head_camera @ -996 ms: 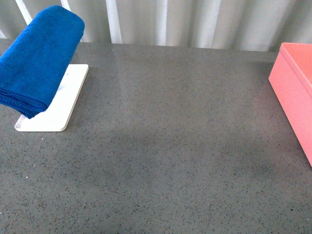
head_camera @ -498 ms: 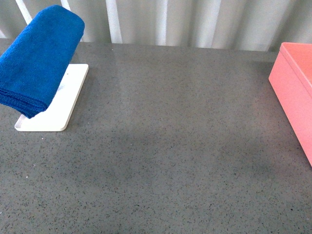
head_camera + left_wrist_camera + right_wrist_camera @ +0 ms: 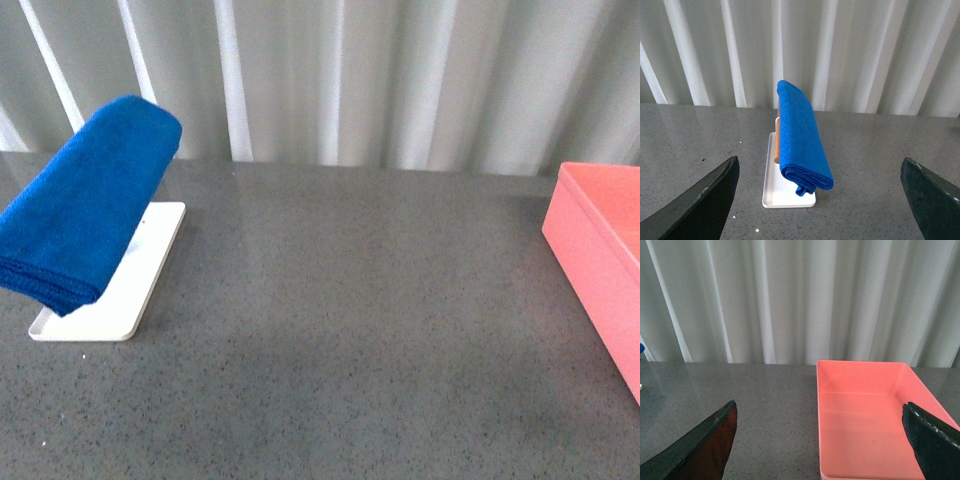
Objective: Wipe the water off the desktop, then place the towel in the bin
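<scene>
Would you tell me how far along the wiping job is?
Nothing looks done yet. The towel hangs folded over the wooden rod of the white tray, untouched. In hand: the left claw is open, facing it without contact. The right claw is open, facing the empty bin. Remaining: grasp the towel, wipe the desktop, drop it in the bin.

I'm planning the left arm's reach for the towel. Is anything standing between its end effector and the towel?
Nothing visible does. In the left wrist view the left end effector is open and faces the towel, which is draped over a white stand; only bare desktop lies between them.
</scene>
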Robot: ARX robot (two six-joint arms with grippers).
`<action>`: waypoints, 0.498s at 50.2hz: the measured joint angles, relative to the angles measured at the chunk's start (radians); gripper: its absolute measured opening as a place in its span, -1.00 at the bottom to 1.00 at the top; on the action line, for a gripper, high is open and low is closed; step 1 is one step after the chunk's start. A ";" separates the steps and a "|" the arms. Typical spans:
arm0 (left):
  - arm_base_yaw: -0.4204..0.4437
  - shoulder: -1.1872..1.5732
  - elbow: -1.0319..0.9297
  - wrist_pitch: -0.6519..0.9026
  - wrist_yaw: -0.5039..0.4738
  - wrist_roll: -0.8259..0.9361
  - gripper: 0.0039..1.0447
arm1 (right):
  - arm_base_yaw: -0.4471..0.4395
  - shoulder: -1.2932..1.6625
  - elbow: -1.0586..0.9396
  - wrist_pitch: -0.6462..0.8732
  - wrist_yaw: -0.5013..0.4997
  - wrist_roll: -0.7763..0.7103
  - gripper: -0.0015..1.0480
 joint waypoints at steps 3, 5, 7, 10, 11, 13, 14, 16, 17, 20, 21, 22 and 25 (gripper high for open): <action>0.000 0.000 0.000 0.000 0.000 0.000 0.88 | 0.000 0.000 0.000 0.000 0.000 0.000 0.86; 0.000 0.000 0.000 0.000 0.000 0.000 0.88 | 0.000 0.000 0.000 0.000 0.000 0.000 0.86; 0.000 0.000 0.000 0.000 0.000 0.000 0.88 | 0.000 0.000 0.000 0.000 0.000 0.000 0.86; 0.000 0.000 0.000 0.000 0.000 0.000 0.88 | 0.000 0.000 0.000 0.000 0.000 0.000 0.86; 0.000 0.000 0.000 0.000 0.000 0.000 0.88 | 0.000 0.000 0.000 0.000 0.000 0.000 0.86; 0.000 0.000 0.000 0.000 0.000 0.000 0.88 | 0.000 0.000 0.000 0.000 0.000 0.000 0.86; 0.000 0.000 0.000 0.000 0.000 0.000 0.88 | 0.000 0.000 0.000 0.000 0.000 0.000 0.86; 0.000 0.000 0.000 0.000 0.000 0.000 0.88 | 0.000 0.000 0.000 0.000 0.000 0.000 0.86; 0.000 0.000 0.000 0.000 0.000 0.000 0.88 | 0.000 0.000 0.000 0.000 0.000 0.000 0.86; 0.000 0.000 0.000 0.000 0.000 0.000 0.88 | 0.000 0.000 0.000 0.000 0.000 0.000 0.86; 0.000 0.000 0.000 0.000 0.000 0.000 0.88 | 0.000 0.000 0.000 0.000 0.000 0.000 0.86; 0.000 0.000 0.000 0.000 0.000 0.000 0.88 | 0.000 0.000 0.000 0.000 0.000 0.000 0.86; 0.000 0.000 0.000 0.000 0.000 0.000 0.88 | 0.000 0.000 0.000 0.000 0.000 0.000 0.86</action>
